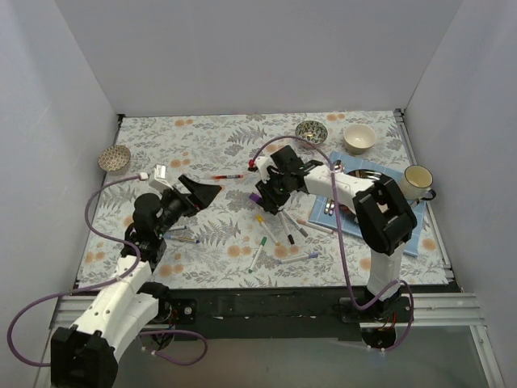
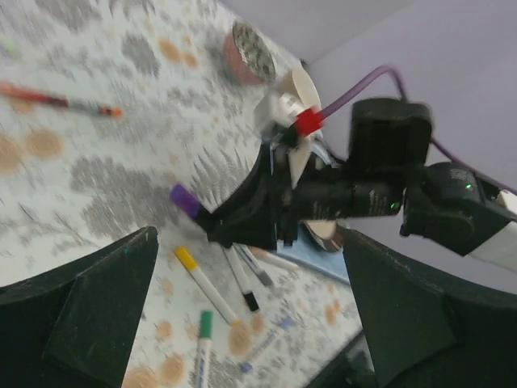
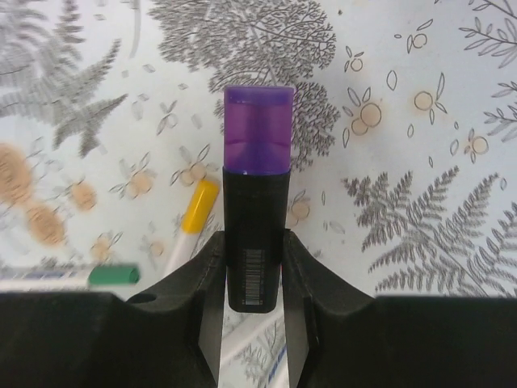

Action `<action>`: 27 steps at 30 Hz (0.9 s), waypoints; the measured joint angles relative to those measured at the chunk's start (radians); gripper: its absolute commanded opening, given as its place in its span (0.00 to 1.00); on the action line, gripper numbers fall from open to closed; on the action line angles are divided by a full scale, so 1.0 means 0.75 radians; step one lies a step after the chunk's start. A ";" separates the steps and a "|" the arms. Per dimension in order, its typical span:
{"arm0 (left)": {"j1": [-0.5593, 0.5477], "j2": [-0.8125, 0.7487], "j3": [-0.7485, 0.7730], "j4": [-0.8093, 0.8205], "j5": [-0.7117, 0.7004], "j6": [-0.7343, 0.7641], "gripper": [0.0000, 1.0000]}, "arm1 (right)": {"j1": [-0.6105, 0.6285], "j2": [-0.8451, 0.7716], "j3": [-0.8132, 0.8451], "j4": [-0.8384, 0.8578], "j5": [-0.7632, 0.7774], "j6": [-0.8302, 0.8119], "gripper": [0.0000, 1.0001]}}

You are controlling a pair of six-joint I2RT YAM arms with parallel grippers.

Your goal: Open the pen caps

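the counter [image 1: 202,145], under a matte cloth printed with grey ferns and orange berries, carries everything. over its middle the two arms face each other. the left pincer [image 1: 202,192] is spread as wide as it goes, its broad black fingers [image 2: 89,315] framing the wrist view with nothing between them. the right pincer [image 3: 253,263] pinches a stubby marker [image 3: 254,234] by its smooth black barrel, a barcode label showing between the two pads, and points it toward the left arm. the purple cap [image 3: 258,129] is translucent, boxy and flat-ended. it sits fully on the marker's free end, near the counter's centre, seemingly clear of the cloth.

judged from this, the step in hand is securing the body of the first marker; no cap looks off yet. the next move calls for the left pincer to come in along the marker's axis, close on the purple plastic alone without touching the barrel, and pull straight away while the right holds firm. the cap is short and slick, so a shallow or skewed bite would likely slip.

toward the near edge lie thinner white-barrelled pens with caps on: a rounded yellow cap [image 3: 199,202], and a green cap [image 3: 113,276] beside it.
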 measured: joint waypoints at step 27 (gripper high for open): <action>-0.378 0.760 0.113 0.526 -0.076 -0.646 0.69 | -0.274 -0.344 -0.238 0.150 -0.879 -0.015 0.01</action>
